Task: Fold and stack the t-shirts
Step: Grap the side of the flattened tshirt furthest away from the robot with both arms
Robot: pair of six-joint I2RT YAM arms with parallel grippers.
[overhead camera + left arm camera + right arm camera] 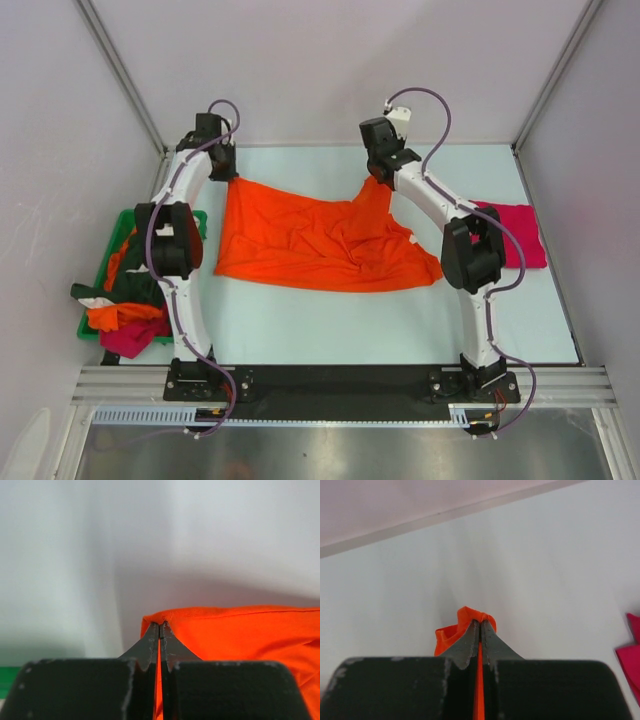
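Observation:
A bright orange t-shirt (310, 240) lies spread and wrinkled across the middle of the table. My left gripper (222, 168) is shut on its far left corner; the wrist view shows the cloth (240, 630) pinched between my left gripper's (161, 626) jaws. My right gripper (378, 172) is shut on its far right corner, lifted a little; the bunched cloth (451, 634) sticks out of my right gripper's (481, 622) jaws. A folded magenta-red t-shirt (520, 235) lies at the right, also in the right wrist view (631, 662).
A green plastic bin (120, 228) at the left edge holds a heap of shirts: dark green (130, 282), orange (125, 315) and magenta (135, 342). Enclosure walls stand close behind both grippers. The arm bases sit at the near edge.

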